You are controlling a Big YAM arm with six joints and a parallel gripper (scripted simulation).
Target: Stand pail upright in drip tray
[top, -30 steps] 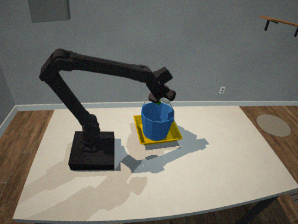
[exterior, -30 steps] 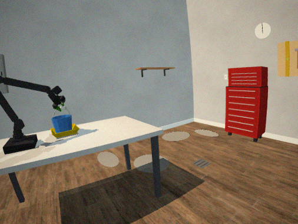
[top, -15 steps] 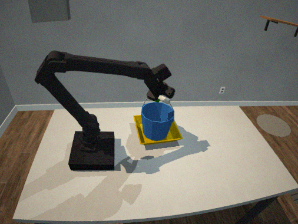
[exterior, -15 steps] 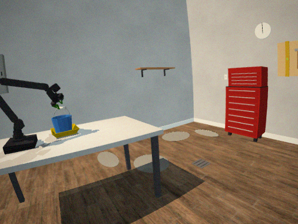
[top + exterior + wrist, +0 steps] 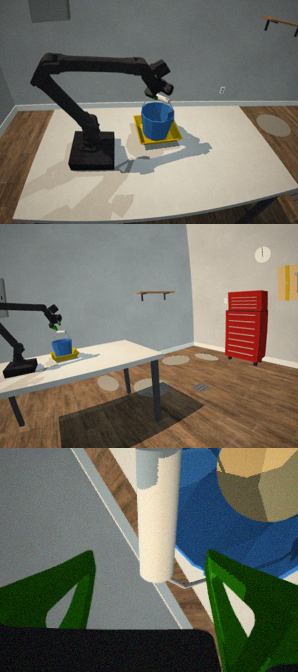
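Blue pail (image 5: 156,121), seemingly upright.

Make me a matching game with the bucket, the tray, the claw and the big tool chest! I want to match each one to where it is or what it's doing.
Things:
1. bucket
2. tray
3. claw
4. tool chest

Places or states:
A. lying flat on the table, rim up
B. open, just above the white handle grip, holding nothing
C. standing on the floor by the wall
D. standing upright inside the yellow thing

Pairs: 1-D, 2-A, 3-B, 4-C
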